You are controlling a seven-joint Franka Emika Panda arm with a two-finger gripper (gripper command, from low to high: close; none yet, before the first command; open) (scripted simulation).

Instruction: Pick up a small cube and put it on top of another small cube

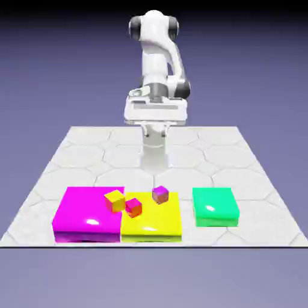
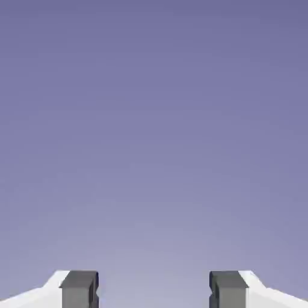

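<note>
a: tool (image 2: 153,292) state? 
b: open. in the hand view both tips sit wide apart with only backdrop between them. in the exterior view the tool (image 1: 155,120) hangs high in the upper middle of the frame, well apart from the cubes.
a: where are the cubes?
b: lower middle of the frame. the yellow-orange cube (image 1: 114,200) is at the magenta block's (image 1: 78,216) right edge, the red-pink cube (image 1: 133,207) just beside it on the yellow block (image 1: 156,225), and the purple-pink cube (image 1: 160,194) is near that block's top edge. all sit singly.
a: progress?
b: i judge none: nothing gripped or stacked. the approach, pick and placing all remain.
</note>
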